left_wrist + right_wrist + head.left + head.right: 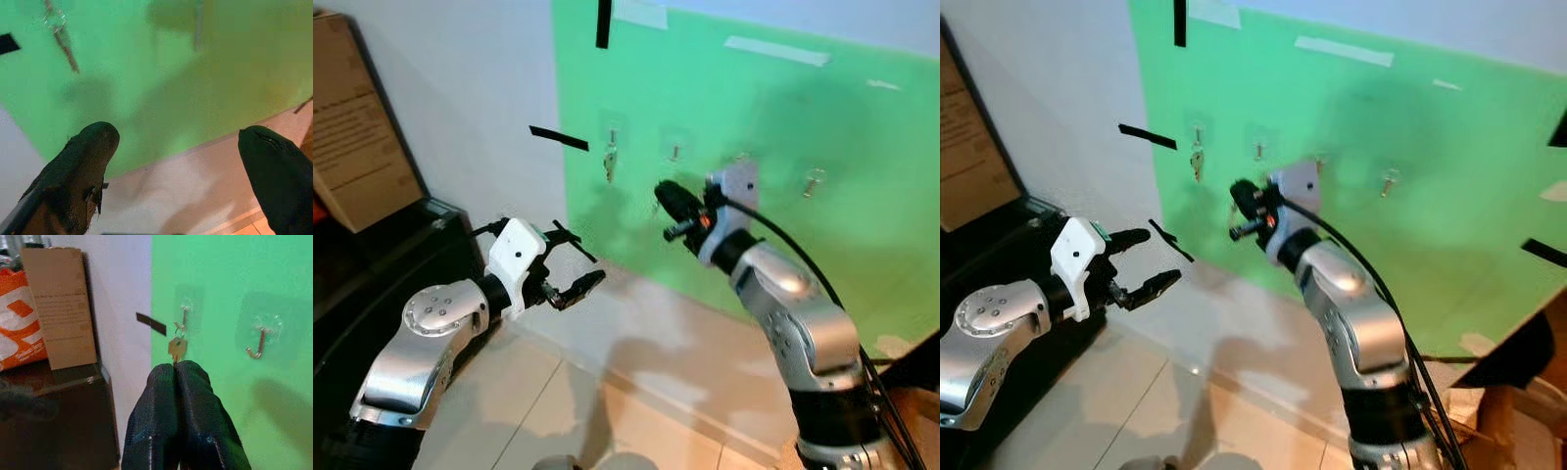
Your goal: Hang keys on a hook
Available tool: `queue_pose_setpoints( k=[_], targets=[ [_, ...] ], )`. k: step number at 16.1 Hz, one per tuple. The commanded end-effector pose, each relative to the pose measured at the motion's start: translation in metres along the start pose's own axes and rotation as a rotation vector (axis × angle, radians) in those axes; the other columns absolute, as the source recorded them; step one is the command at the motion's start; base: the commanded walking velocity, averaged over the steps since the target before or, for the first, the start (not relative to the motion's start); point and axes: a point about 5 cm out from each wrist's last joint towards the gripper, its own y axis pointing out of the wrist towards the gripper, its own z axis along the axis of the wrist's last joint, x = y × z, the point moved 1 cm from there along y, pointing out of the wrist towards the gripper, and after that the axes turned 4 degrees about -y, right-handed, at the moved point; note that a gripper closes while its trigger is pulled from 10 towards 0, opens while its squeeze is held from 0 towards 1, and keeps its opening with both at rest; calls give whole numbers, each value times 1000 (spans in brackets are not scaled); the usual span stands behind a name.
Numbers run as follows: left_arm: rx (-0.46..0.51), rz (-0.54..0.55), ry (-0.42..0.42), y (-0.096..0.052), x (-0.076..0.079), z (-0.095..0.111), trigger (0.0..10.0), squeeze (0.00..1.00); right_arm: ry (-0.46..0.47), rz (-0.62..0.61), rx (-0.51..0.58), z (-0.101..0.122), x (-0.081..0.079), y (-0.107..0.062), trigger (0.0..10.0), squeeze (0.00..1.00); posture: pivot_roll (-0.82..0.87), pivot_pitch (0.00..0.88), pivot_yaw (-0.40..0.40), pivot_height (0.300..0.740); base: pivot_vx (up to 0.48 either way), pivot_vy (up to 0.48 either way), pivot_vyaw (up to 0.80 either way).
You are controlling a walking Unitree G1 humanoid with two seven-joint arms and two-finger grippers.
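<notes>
A green board [783, 147] is seen on the wall; on its leftmost hook [183, 318] a key [177, 348] is hung — just beyond the right tool [178, 369], pressed together. The left tool [178, 142] is spread, lower — its fingertips in view.

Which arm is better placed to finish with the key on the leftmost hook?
The right. The right gripper, fingers shut, is raised close to the green board, pointing at the key on the leftmost hook. The left gripper is open, lower and farther from the hooks.
</notes>
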Motion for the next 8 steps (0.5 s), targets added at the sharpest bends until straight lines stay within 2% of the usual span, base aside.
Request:
queue_pose_setpoints(
  k=[1, 5, 8],
  targets=[
    [-4, -20, 0, -2, 2, 1, 10000, 0, 30, -36, -4, 2, 7, 2, 10000, 0, 48, 0, -20, 740, 0, 0, 0],
    [2, -31, 2, -1, 4, 4, 10000, 0, 54, -52, 3, 6, 6, 14, 10000, 0, 50, 0, -18, 740, 0, 0, 0],
    [20, 9, -12, -1, 4, 4, 10000, 0, 71, -62, -2, 3, 5, 13, 10000, 0, 57, 0, -22, 740, 0, 0, 0]
  ],
)
